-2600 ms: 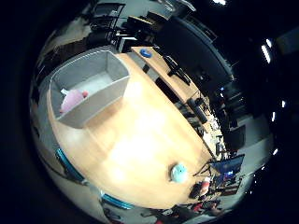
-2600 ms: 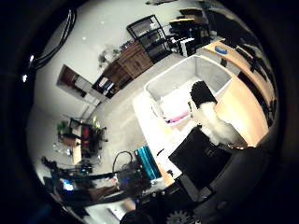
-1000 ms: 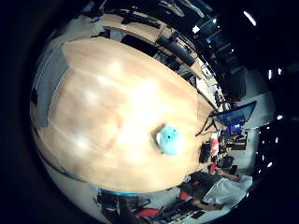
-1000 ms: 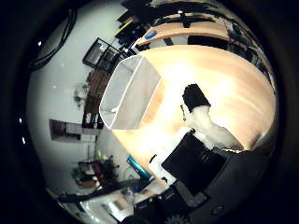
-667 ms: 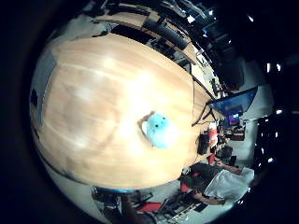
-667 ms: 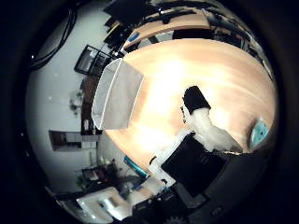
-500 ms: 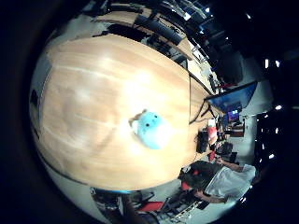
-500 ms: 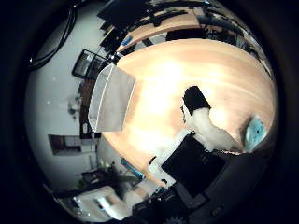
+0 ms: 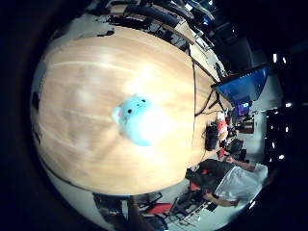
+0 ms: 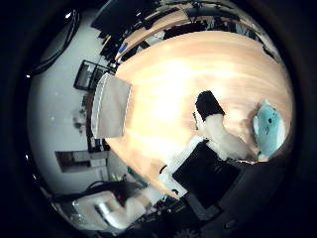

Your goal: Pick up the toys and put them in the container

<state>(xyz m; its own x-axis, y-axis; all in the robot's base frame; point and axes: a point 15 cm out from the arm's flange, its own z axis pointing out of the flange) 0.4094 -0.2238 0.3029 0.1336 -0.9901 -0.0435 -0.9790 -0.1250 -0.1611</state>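
Note:
A light blue plush toy (image 9: 138,119) lies on the wooden table (image 9: 87,87), below the palm in the little finger side view. It also shows in the thumb side view (image 10: 267,125), beside my hand (image 10: 216,124). One black-tipped white finger (image 10: 209,105) reaches out straight over the table, short of the toy and not touching it. The grey container (image 10: 111,104) stands at the far end of the table, away from the toy and the hand.
Dark chairs (image 9: 159,19) line the far side of the table. A lit monitor (image 9: 241,85) stands past the table's end. Shelving (image 10: 87,71) stands beyond the container.
The camera has come nearer the blue toy, which now looks larger and more central. The container, once close with a pink toy inside, now lies far off.

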